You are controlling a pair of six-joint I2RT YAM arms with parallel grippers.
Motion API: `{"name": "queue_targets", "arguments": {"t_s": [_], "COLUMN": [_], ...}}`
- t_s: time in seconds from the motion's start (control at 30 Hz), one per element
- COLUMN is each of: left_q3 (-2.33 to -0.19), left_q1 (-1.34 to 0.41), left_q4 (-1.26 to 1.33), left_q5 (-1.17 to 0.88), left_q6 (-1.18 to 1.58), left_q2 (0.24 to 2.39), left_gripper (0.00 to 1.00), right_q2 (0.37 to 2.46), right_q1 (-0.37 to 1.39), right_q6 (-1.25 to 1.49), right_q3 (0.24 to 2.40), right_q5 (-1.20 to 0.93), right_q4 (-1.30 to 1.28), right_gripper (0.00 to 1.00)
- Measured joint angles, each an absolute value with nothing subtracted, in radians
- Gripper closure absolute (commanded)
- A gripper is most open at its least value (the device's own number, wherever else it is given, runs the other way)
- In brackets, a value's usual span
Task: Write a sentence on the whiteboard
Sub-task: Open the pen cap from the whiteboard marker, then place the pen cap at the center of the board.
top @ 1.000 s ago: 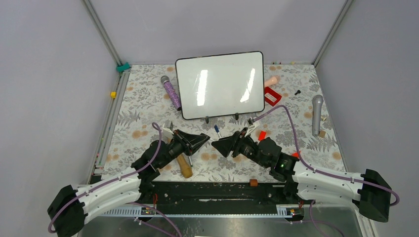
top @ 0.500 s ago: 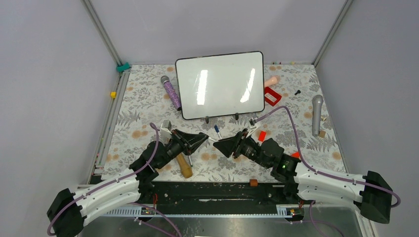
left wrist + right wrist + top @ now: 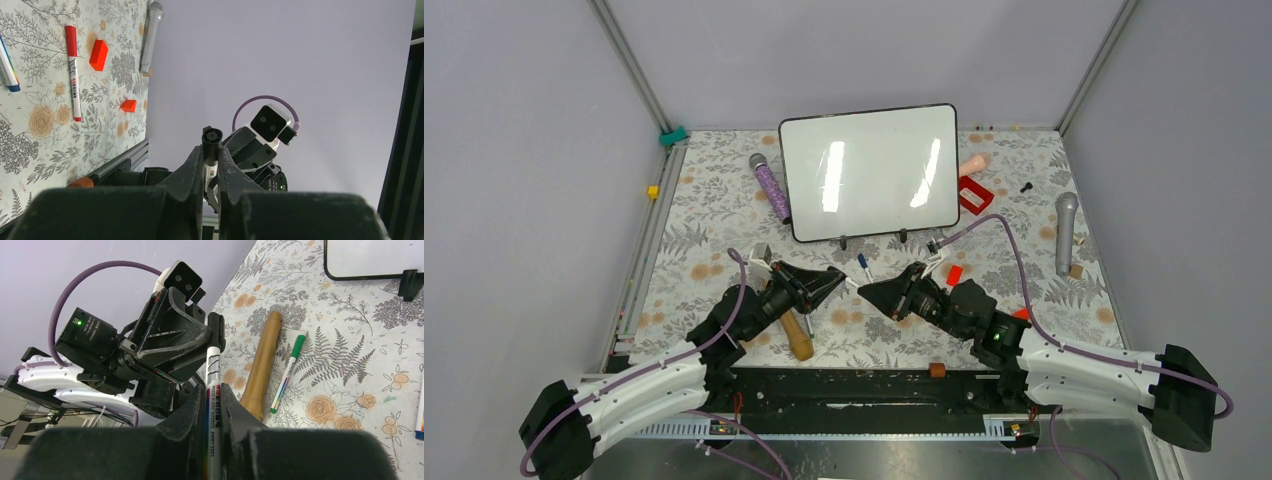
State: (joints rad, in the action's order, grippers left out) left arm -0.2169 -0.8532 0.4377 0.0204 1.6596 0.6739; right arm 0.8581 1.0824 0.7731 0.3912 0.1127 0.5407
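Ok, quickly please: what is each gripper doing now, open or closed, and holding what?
Left gripper: closed on a marker.
Right gripper: closed on the marker too, apparently the same one.

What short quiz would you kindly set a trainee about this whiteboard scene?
1. True or false: the whiteboard already bears writing.
2. On the right arm, what do the jaws grip? A a cup; B a marker; C an eraser.
3. Short answer: how do the jaws on the left arm stand?
Key: 1 false; 2 B; 3 shut, on the black end of the same marker.
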Motion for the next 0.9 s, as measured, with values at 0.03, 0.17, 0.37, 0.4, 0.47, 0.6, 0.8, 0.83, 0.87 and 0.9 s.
{"name": "queue_targets", "arguments": {"t_s": [0.03,0.17,0.37,0.4,0.47,0.6,0.8,0.83,0.87,0.9], "left_q3": [-0.217,-0.217,-0.217,-0.22,-0.234,-0.284,-0.416,-0.43,-0.448,-0.466], "left_q1": [-0.853,-0.851,-0.668,-0.617,-0.535,-0.479,-0.495,-0.51,-0.539,-0.574], "left_q4": [0.437,0.413,0.279,0.241,0.165,0.04,-0.1,-0.115,-0.141,-0.17], "left_q5": [0.022,0.029,0.024,0.026,0.027,0.026,-0.015,-0.014,-0.006,0.004], "left_q6": [1.66,1.657,1.613,1.594,1.553,1.444,1.196,1.164,1.126,1.091], "left_q2": [0.673,0.645,0.511,0.489,0.458,0.475,0.71,0.748,0.789,0.826], "left_gripper": [1.0,1.0,1.0,1.0,1.0,1.0,1.0,1.0,1.0,1.0], "right_q2": [0.858,0.854,0.742,0.708,0.627,0.466,0.427,0.445,0.483,0.522], "right_q1": [1.082,1.083,1.086,1.087,1.086,1.087,1.087,1.087,1.086,1.086], "right_q6": [0.773,0.783,0.799,0.804,0.813,0.829,0.815,0.81,0.801,0.793], "right_q3": [0.391,0.391,0.337,0.319,0.274,0.221,0.342,0.374,0.44,0.498], "right_q5": [0.112,0.11,0.102,0.103,0.11,0.146,0.282,0.297,0.318,0.333], "right_q4": [0.54,0.54,0.516,0.504,0.466,0.312,-0.084,-0.129,-0.221,-0.29], "right_gripper": [1.0,1.0,1.0,1.0,1.0,1.0,1.0,1.0,1.0,1.0]}}
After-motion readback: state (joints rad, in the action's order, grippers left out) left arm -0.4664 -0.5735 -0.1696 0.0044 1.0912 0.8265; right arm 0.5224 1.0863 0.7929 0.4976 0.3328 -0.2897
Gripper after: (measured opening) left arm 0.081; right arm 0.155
